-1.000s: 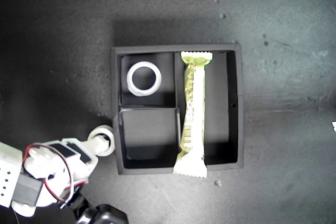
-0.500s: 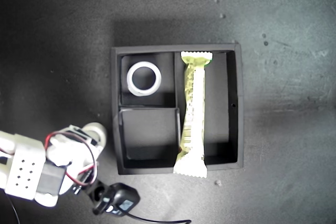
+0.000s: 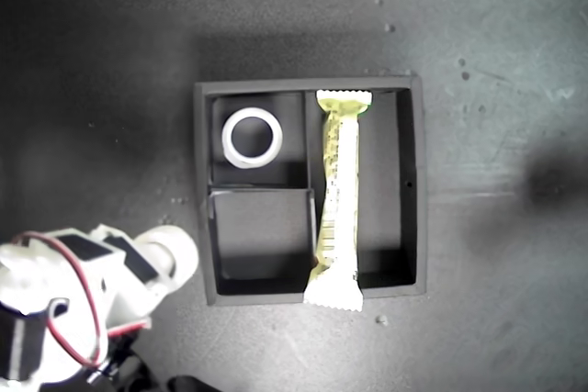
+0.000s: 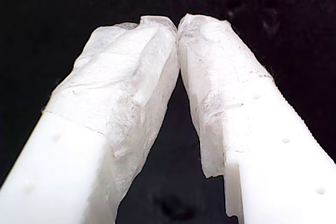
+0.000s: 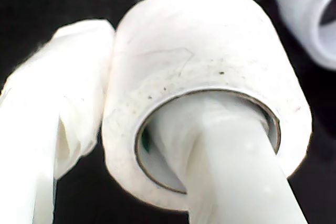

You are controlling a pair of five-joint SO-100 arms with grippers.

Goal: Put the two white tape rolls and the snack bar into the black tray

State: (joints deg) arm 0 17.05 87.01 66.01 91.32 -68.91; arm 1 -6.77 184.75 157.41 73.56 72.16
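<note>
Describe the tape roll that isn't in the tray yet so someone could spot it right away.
Find the black tray in the middle of the exterior view; the tape roll is just outside the wall on that view's left, near the empty small compartment. Unlike the other roll lying inside, my second gripper holds it, one finger through its hole.

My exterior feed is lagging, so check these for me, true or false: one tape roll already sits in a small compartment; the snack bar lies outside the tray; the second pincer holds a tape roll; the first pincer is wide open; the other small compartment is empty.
1. One tape roll sits in a small compartment of the black tray. True.
2. The snack bar lies outside the tray. False: it lies in the long compartment, one crimped end overhanging the wall.
3. My second pincer holds the second tape roll. True: one finger passes through its hole.
4. My first pincer is wide open. False: its tips meet, holding nothing.
5. The other small compartment is empty. True.
</note>
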